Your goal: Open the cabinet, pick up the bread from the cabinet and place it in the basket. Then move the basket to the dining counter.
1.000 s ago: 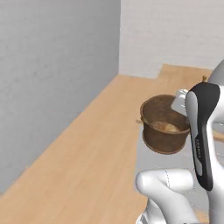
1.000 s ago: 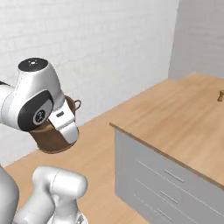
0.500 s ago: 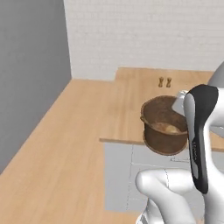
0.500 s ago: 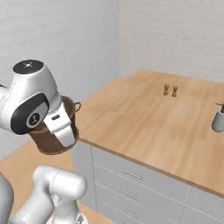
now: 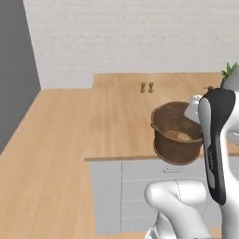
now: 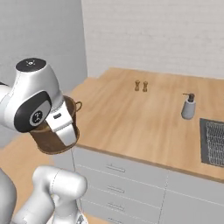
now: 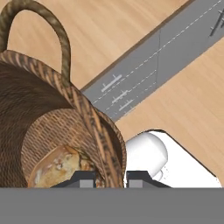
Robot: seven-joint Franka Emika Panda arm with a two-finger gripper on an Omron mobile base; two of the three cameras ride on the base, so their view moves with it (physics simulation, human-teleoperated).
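Base has swung to face the dining counter [image 5: 116, 121]; gripper [image 7: 109, 177] jaws stay clenched on the basket [image 5: 176, 133] rim, bread [image 7: 54, 168] inside, set-down next.

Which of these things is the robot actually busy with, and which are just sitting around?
Part of the job:
- basket, carried over the floor, short of the counter's front edge
- bread, lying inside the basket
- dining counter, where the basket goes
- gripper, closed on the basket's rim

Just lying about:
- two small shakers
- soap dispenser
- sink grid
- plant
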